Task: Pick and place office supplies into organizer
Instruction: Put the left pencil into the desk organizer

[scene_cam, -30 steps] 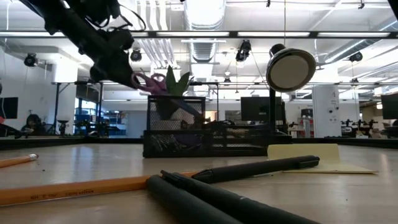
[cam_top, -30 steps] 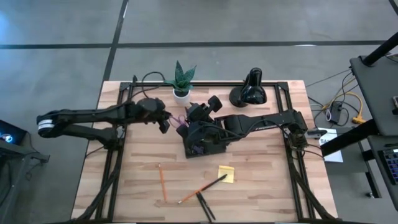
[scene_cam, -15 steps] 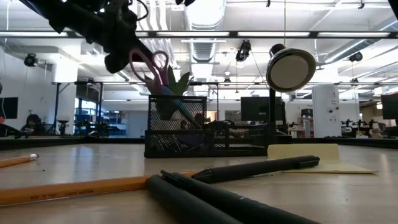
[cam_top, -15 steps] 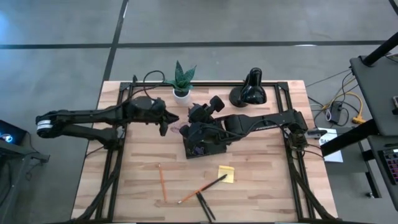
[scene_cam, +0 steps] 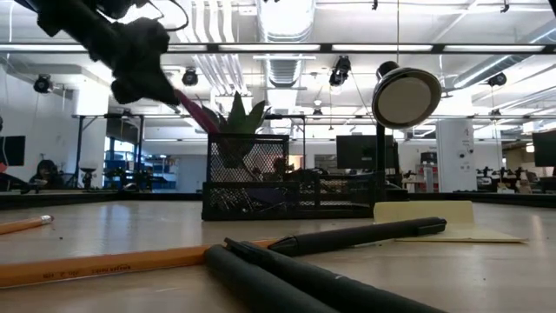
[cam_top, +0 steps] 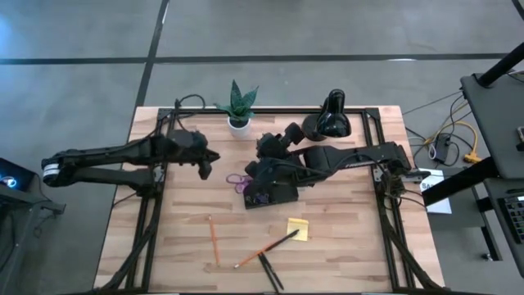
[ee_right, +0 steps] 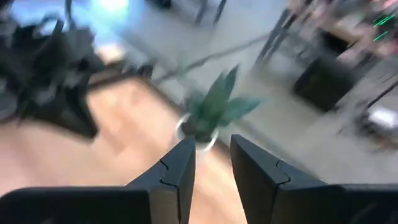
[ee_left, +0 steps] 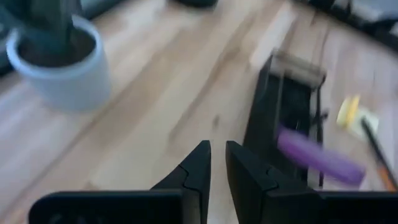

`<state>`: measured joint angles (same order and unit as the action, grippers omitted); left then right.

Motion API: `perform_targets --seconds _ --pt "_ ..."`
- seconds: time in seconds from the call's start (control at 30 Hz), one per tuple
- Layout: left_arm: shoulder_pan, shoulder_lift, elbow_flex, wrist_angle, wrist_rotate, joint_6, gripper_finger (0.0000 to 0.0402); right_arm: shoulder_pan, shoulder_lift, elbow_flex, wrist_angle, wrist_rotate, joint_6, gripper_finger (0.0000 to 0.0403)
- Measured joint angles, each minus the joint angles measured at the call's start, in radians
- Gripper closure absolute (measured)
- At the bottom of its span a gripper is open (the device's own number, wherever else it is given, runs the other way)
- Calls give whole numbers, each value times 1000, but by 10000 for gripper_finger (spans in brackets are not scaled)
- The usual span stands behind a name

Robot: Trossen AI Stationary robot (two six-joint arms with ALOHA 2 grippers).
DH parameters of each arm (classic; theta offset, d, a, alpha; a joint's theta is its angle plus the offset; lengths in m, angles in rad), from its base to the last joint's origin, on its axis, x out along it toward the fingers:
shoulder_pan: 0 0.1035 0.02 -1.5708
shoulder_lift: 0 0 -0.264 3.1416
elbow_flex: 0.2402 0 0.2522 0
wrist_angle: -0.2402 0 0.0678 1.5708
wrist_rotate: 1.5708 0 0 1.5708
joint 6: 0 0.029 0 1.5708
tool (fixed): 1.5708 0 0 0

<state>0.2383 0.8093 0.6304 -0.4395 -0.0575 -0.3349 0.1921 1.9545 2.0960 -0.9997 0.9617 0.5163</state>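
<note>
Scissors (cam_top: 239, 179) hang on the organizer (cam_top: 270, 191); left gripper (cam_top: 205, 167) nearly closed, empty, right gripper (cam_top: 264, 146) narrowly parted, empty. I lift clear before grabbing another.

Probably lab — exposed ceiling ducts (scene_cam: 287, 35)

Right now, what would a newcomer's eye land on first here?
The purple-handled scissors sticking out of the black mesh organizer mid-table, handles leaning toward the left gripper beside them, which holds nothing. The right gripper hovers over the organizer's far side. Pencils and black pens lie scattered near the front edge.
</note>
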Motion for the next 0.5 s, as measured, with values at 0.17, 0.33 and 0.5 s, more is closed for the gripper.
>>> perform_targets --seconds 0.17,0.33,0.5 --pt "-41 -12 -2 -95 53 13 366 4 0 -71 -201 -413 76 310" --pt "-84 -8 -24 -69 103 19 366 47 2 -248 -180 -459 33 310" --pt "-126 -5 -73 0 111 -107 366 111 5 -400 -34 -663 -39 310"
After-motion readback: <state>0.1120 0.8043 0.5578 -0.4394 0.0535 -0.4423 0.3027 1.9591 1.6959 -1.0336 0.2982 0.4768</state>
